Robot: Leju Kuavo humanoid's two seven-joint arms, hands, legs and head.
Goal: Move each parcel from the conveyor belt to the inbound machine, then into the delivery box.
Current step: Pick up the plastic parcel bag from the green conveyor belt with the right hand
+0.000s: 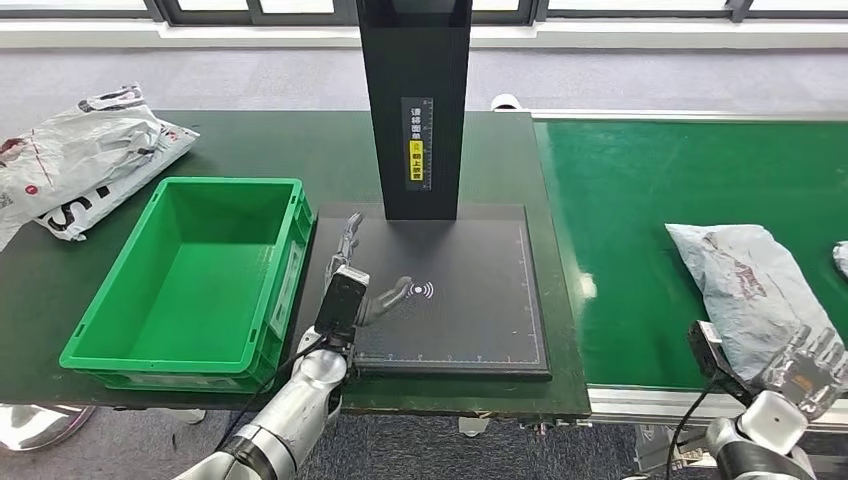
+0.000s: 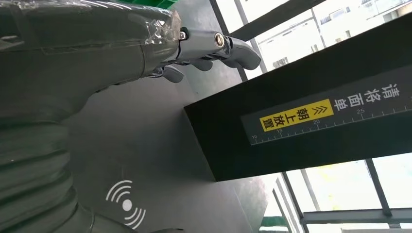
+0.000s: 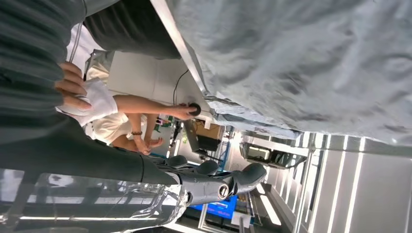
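1. Green dominates the head view: the belt (image 1: pixel 690 180) runs along the right, and a green box (image 1: pixel 195 275) sits empty on the dark table (image 1: pixel 270 145) at the left. Between them lies the black machine (image 1: pixel 450 290), a flat pad with a white wave mark (image 1: pixel 423 291), and its black post (image 1: pixel 414 100) rising at the far edge with a yellow label (image 1: pixel 416 160). The left hand (image 1: pixel 358 275) hovers over the pad's near-left part, fingers spread and holding nothing, just beside the box's wall. A grey parcel (image 1: pixel 745 285) lies on the belt, well apart from the pad. The right hand (image 1: pixel 805 365) sits at the parcel's near end, touching it; whether it grips cannot be told here. More bags (image 1: pixel 80 160) are heaped on the table's far-left corner, and another parcel's edge (image 1: pixel 840 258) shows at the right border.

2. Left wrist view: the left hand (image 2: pixel 145 43) reaches out with fingers (image 2: pixel 233 48) extended and empty above the pad (image 2: pixel 155 136). The wave mark (image 2: pixel 126 205) lies below the wrist. The post (image 2: pixel 311 126) stands just ahead, its label (image 2: pixel 299 115) facing the camera.

3. Right wrist view: the right hand (image 3: pixel 160 179) has its fingers (image 3: pixel 243 177) stretched out, nothing between them. The parcel (image 3: pixel 301 58) spreads close by. Beyond, a person (image 3: pixel 111 116) stands at a desk.
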